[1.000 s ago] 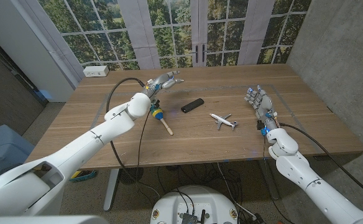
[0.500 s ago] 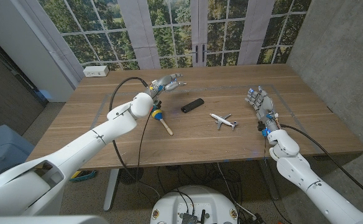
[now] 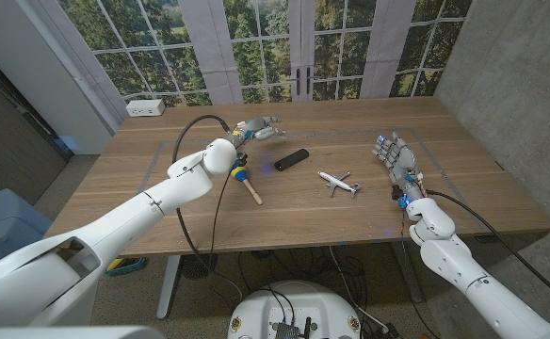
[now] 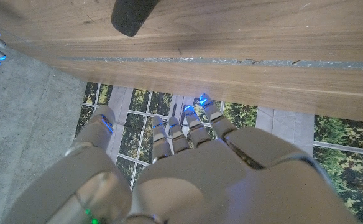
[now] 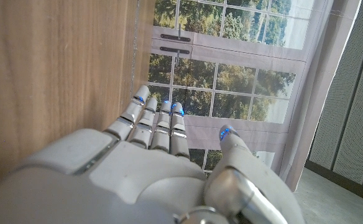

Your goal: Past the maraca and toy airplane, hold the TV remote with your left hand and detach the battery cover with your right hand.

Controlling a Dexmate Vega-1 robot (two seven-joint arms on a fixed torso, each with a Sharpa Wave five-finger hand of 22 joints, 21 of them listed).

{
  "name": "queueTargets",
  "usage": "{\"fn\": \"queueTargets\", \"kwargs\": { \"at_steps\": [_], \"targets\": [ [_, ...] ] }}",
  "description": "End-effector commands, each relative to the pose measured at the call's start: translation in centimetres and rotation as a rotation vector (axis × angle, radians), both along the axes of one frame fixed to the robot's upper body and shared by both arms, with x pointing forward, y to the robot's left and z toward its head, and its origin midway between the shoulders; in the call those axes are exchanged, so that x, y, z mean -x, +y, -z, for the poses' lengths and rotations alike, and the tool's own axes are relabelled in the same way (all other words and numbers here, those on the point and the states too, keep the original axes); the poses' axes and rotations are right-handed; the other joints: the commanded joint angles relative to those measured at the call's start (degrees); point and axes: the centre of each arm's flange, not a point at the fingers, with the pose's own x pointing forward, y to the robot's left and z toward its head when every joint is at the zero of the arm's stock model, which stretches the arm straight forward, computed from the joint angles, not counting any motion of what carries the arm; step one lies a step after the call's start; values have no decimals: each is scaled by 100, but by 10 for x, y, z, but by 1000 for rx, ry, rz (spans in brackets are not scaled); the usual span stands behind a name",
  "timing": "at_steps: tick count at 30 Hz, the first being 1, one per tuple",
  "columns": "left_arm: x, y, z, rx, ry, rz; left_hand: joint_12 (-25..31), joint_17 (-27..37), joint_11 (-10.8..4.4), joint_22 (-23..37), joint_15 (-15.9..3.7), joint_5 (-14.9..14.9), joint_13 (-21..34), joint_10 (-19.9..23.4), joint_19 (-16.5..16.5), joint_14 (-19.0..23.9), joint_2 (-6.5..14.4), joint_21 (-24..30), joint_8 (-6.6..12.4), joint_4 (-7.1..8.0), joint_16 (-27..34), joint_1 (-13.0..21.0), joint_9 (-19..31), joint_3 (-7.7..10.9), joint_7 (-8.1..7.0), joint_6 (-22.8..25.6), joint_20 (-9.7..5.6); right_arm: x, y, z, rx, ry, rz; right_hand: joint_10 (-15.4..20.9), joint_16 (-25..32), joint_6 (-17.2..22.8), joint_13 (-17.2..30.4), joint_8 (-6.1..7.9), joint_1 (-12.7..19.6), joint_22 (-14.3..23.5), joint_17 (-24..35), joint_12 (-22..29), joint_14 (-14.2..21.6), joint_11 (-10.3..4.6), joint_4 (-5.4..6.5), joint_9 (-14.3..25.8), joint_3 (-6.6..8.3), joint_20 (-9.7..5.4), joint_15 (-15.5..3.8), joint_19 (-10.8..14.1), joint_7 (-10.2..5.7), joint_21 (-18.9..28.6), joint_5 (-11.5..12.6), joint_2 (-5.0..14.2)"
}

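One slim black TV remote (image 3: 291, 159) lies angled on the table (image 3: 463, 188).

Remote (image 3: 292, 159) between maraca (image 3: 246, 182), airplane (image 3: 338, 181).

Even light fell on the printed windows (image 3: 294, 47) behind the table (image 3: 209, 212); shadows were soft, the head view sharp, wrist views blurred close up.

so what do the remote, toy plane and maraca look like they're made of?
TV remote: probably matte black plastic, dark and even with no glare. Toy airplane: white with small dark accents, likely plastic or painted metal; too small to tell. Maraca: light handle looks like bare wood; blue and yellow head looks painted.
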Motion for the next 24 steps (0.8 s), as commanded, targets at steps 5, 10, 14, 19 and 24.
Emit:
{"fn": "queueTargets", "kwargs": {
  "at_steps": [5,10,14,19,24],
  "targets": [
    [-7,-9,4,-58,64,-18,-24,24,-10,9,-272,-8,19,12,51,45,-13,-40,5,-5,-9,82,9,-9,42,2,26,-1,-2,1,-8,0,9,81,57,47,15,22,-8,12,21,35,17,14,-50,19,27,3,-15,49,-2,-42,0,38],
    [-9,-11,6,-74,81,-20,-24,25,-13,10,-266,-9,19,28,98,71,-19,-34,-2,-3,-6,109,10,-14,55,0,19,-1,-1,2,-12,2,12,83,64,58,15,23,-14,13,21,33,27,13,-58,20,28,7,7,50,-7,-59,-1,40],
    [-10,-12,6,-87,90,-27,-27,25,-16,11,-266,-8,20,30,101,77,-20,-40,-5,-3,-8,129,10,-14,62,-2,18,0,-1,3,-15,4,12,88,67,56,14,20,-18,13,24,34,28,15,-63,20,29,8,3,53,-11,-68,-2,40],
    [-11,-14,9,-105,101,-42,-31,26,-14,11,-267,-7,21,33,92,71,-26,-55,-12,-3,-16,155,11,-17,65,-13,16,1,-2,4,-11,4,13,104,71,54,14,18,-22,13,26,39,29,14,-68,20,29,12,6,59,-4,-77,-2,40],
    [-11,-17,10,-127,113,-56,-35,27,54,13,-263,-9,23,57,91,75,-58,-85,-27,-1,-27,213,12,-36,229,-34,22,1,-3,6,-19,4,12,107,78,59,15,17,-28,14,29,38,35,16,-77,21,31,4,8,65,-3,-95,-2,41]
  ]
}}
